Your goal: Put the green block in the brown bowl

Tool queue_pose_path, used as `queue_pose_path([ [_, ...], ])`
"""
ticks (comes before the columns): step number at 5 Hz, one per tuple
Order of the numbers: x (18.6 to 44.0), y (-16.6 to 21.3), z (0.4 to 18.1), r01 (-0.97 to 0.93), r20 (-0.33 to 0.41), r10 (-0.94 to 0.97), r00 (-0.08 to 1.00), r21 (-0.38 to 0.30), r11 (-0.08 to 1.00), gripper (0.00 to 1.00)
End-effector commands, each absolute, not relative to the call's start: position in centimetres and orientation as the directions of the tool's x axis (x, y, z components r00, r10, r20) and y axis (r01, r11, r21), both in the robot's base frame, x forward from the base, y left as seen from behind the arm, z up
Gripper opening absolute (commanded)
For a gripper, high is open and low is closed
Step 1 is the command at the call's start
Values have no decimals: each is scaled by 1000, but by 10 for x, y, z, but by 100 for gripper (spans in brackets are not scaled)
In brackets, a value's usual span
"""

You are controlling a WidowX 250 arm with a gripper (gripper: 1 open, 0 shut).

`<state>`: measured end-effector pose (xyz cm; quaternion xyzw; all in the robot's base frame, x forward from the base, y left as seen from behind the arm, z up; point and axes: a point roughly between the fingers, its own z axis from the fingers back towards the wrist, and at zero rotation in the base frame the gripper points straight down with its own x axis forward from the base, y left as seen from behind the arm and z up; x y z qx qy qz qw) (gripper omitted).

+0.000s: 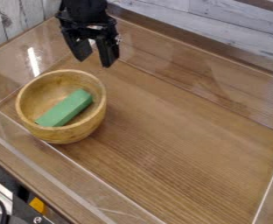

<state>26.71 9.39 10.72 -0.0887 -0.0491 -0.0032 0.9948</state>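
The green block (66,108) lies flat inside the brown bowl (34,128), slanting from lower left to upper right, with nothing touching it. The bowl sits on the wooden table at the left. My gripper (92,52) hangs above and behind the bowl's far right rim, pointing mostly down. Its two black fingers (108,52) stand apart with nothing between them, so it is open and well clear of the block.
Clear acrylic walls (185,48) fence the wooden tabletop (185,122) on all sides. A low transparent wall (92,188) runs along the front edge. The table's near-left corner has black hardware (4,206) below it.
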Motion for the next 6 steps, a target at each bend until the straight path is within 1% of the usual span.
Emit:
queue_pose_path([
  [1,276,98,112,38,142,-15,990,-155,987,100],
  [3,278,100,117,81,155,-57,986,-152,985,100],
  [5,286,92,131,58,173,-32,984,-149,987,100],
  [6,297,101,132,51,179,-25,984,-146,988,100],
])
